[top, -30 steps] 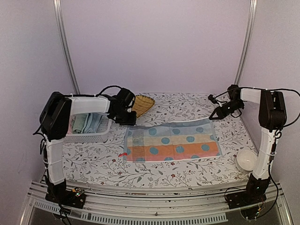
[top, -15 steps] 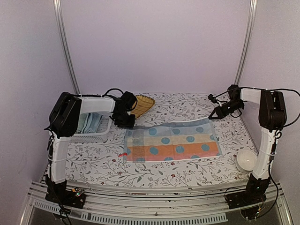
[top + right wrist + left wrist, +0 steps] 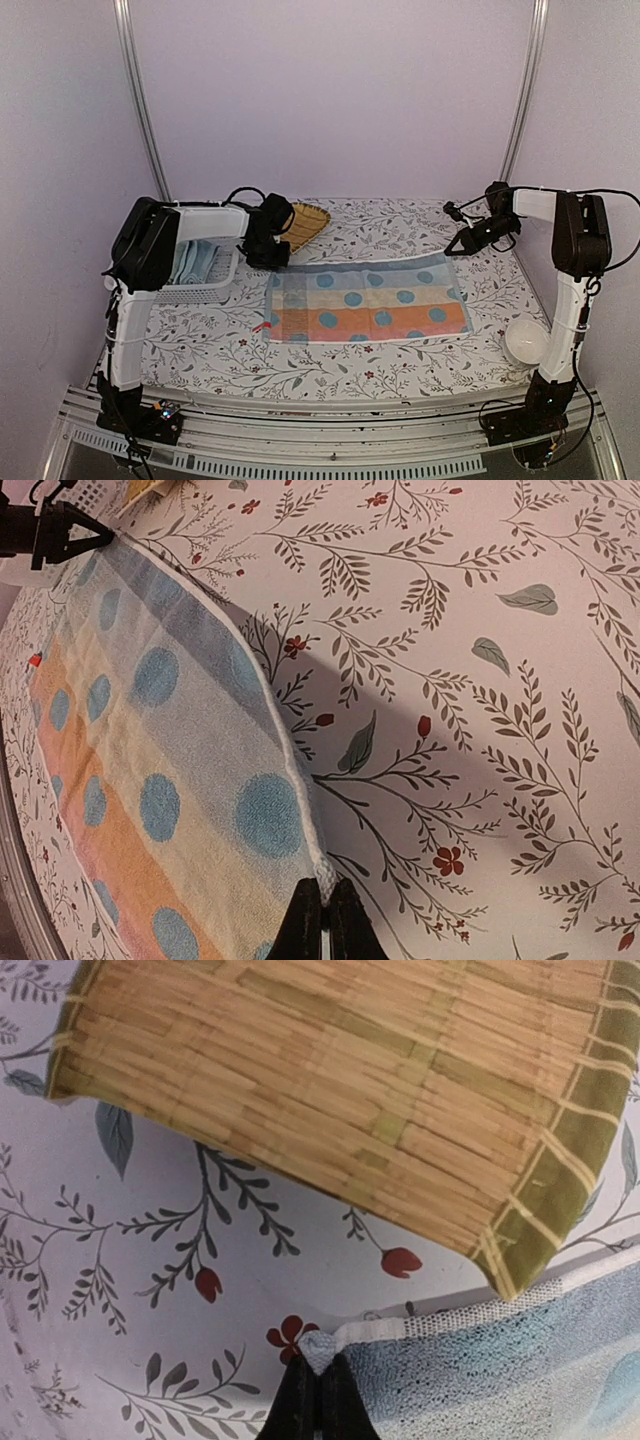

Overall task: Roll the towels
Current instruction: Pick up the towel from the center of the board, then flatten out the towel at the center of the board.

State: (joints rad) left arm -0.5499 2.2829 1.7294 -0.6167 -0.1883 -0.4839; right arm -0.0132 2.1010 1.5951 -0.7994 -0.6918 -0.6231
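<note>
One striped towel point(image 3: 368, 305), banded blue, cream and orange with blue dots, lies spread flat in the middle of the desk point(image 3: 300, 372), its near edge free and its two far corners now both gripped. That is the change: a second ago the left claw point(image 3: 320, 1385) hung apart above the far-left corner, and it has since dropped and closed, so its tips are clamped together on the white-hemmed corner tip. The right claw point(image 3: 322, 910) was already pinched shut on the far-right corner and has not moved. With both far corners held, the setup looks finished and the first fold or roll of the far edge toward the near side can probably begin; nothing is rolled yet. Counting from the near side: one white bowl point(image 3: 527, 342) at the near right, one spread towel, two claws on its far edge, one white basket point(image 3: 190, 293) at the left holding folded blue towel point(image 3: 195, 262), whether one piece or more I cannot tell, and one woven bamboo tray point(image 3: 350, 1090) just beyond the left claw, its near corner touching the towel's far hem.
</note>
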